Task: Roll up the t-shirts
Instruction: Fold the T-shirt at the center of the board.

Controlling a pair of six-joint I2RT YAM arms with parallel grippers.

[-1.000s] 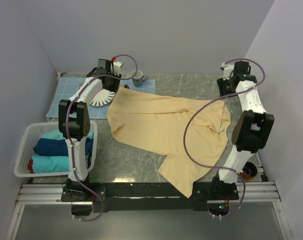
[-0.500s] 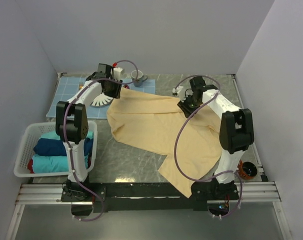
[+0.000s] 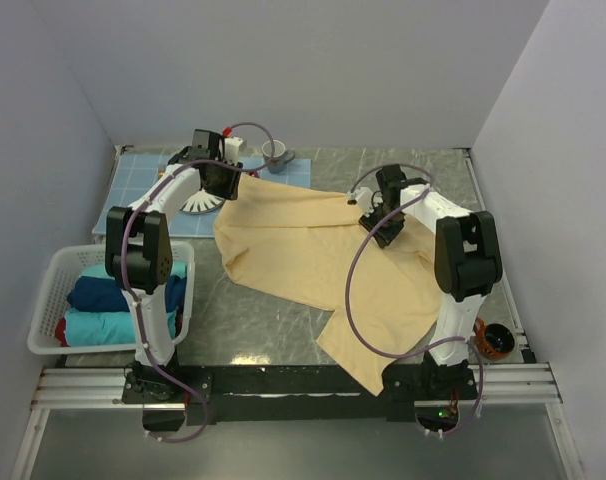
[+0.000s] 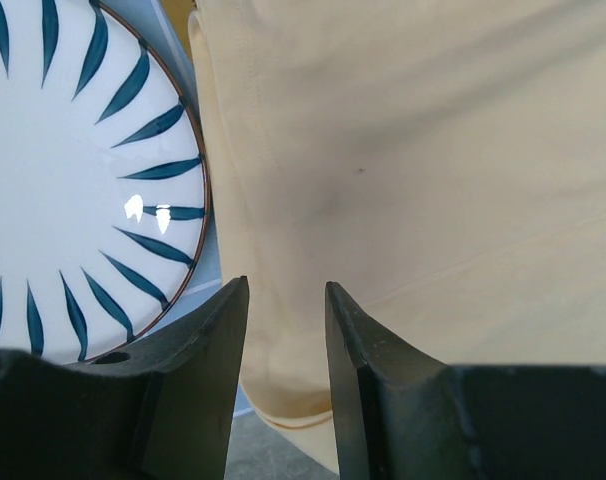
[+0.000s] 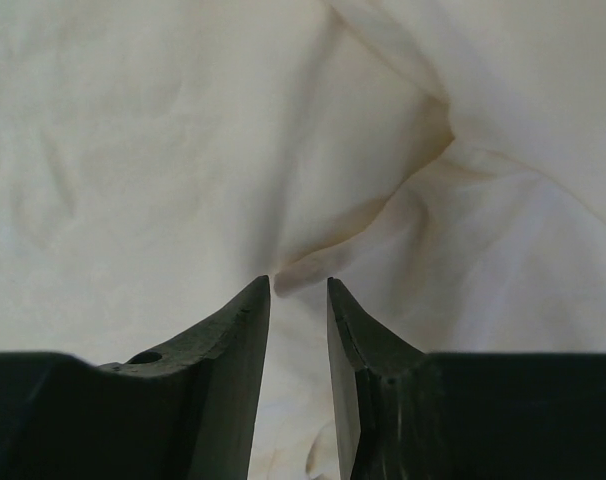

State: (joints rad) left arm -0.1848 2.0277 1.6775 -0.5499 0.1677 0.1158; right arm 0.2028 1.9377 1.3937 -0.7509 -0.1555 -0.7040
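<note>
Now, your yellow shirt point(image 3: 303, 250) lies spread over the middle of the table point(image 3: 263, 325), with one part reaching toward the near edge.

Your left claw point(image 4: 286, 288) is at the shirt's far left corner. Its jaws stand apart with a narrow gap between them. The shirt's left edge runs down into that gap, so cloth shows between the two fingers and on to their right. Just left of that edge is the plate point(image 4: 73, 180), beside the left finger.

Your right claw point(image 5: 298, 282) is over the shirt's right half, toward the far side and well inside the cloth's outline. Its jaws are also apart, with a slim gap. A raised crease comes in from the right and ends right at the opening between the tips. Cloth fills everything around the fingers. You cannot tell from here whether the tips press on the crease or sit just above it.

At the near left, the basket point(image 3: 45, 290) holds a navy shirt point(image 3: 108, 295) and a teal shirt point(image 3: 98, 326), well apart from both claws.
</note>
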